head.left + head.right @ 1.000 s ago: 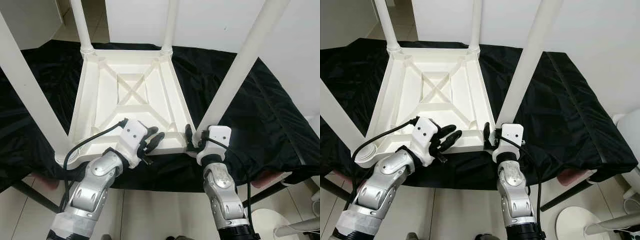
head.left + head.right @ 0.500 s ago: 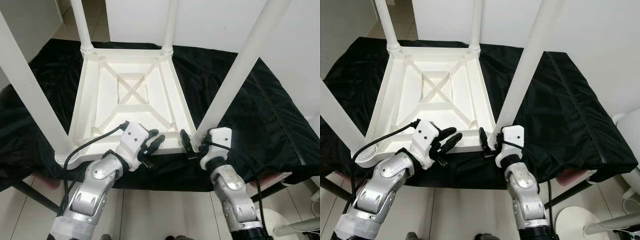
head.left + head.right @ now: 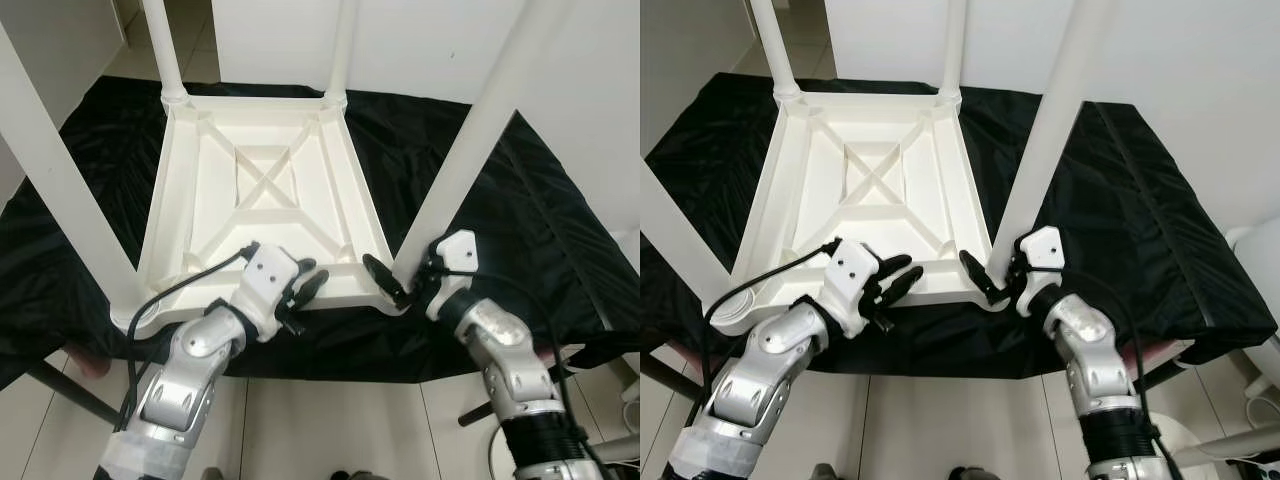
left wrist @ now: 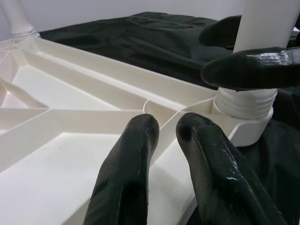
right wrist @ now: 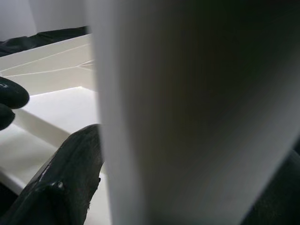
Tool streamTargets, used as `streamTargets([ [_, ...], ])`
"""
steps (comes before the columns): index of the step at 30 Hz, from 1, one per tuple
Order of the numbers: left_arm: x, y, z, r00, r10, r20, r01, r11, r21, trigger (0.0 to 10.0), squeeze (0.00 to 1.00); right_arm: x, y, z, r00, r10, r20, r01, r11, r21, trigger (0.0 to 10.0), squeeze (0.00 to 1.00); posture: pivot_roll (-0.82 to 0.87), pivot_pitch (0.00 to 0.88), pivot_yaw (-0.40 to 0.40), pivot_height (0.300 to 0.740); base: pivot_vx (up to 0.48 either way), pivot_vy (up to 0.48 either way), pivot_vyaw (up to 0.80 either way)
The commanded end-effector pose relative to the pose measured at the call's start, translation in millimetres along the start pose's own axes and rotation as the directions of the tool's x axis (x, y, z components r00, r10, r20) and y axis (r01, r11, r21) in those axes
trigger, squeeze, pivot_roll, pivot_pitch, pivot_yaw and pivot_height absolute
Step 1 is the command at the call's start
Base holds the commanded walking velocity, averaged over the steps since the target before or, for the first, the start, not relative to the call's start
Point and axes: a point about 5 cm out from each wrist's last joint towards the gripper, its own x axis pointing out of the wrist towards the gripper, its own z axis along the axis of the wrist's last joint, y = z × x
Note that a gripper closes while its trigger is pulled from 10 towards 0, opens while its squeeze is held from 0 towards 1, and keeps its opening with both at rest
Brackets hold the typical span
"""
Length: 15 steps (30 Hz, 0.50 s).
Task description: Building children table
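On the black cloth, the upturned white plastic table (image 3: 265, 200) carries 4 legs; right gripper (image 3: 402, 283) clasps the near-right white leg (image 3: 460, 170), left gripper (image 3: 305, 287) nearly closed, empty, should brace the rim while twisting.

- You see two silver, jointed arms with rounded metallic shells; each ends in a white wrist block
- The left gripper (image 3: 306, 285) and right gripper (image 3: 392, 288) have long, glossy black fingers (image 4: 126, 183)
- Black cables loop from each wrist — pale wrapping bands the left forearm

Four upright legs (image 3: 470, 140) fence the table underside (image 3: 262, 205); centre open.
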Motion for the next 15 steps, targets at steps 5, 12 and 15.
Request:
streamTargets([
  [5,3.6,0.6,0,0.999,0.054,0.000,-0.054,0.998,0.009,10.0,0.00,1.9,-1.8,-7,0.995,0.095,-0.034,-0.095,0.995,0.010,1.1,0.00,0.05,0.062,-0.050,0.740,0.000,0.000,0.00],
  [12,4.1,-3.2,-1,0.999,0.040,0.000,-0.040,0.999,0.018,10.0,0.00,-2.5,-2.5,-15,0.988,0.143,-0.062,-0.142,0.989,0.029,0.0,0.00,0.06,0.057,-0.054,0.740,0.000,0.000,0.00],
  [15,4.4,-4.6,-1,0.999,0.038,0.001,-0.038,0.999,0.017,10.0,0.00,-5.4,-2.7,-18,0.987,0.148,-0.068,-0.146,0.989,0.036,0.0,0.00,0.06,0.056,-0.057,0.740,0.000,0.000,0.00],
])
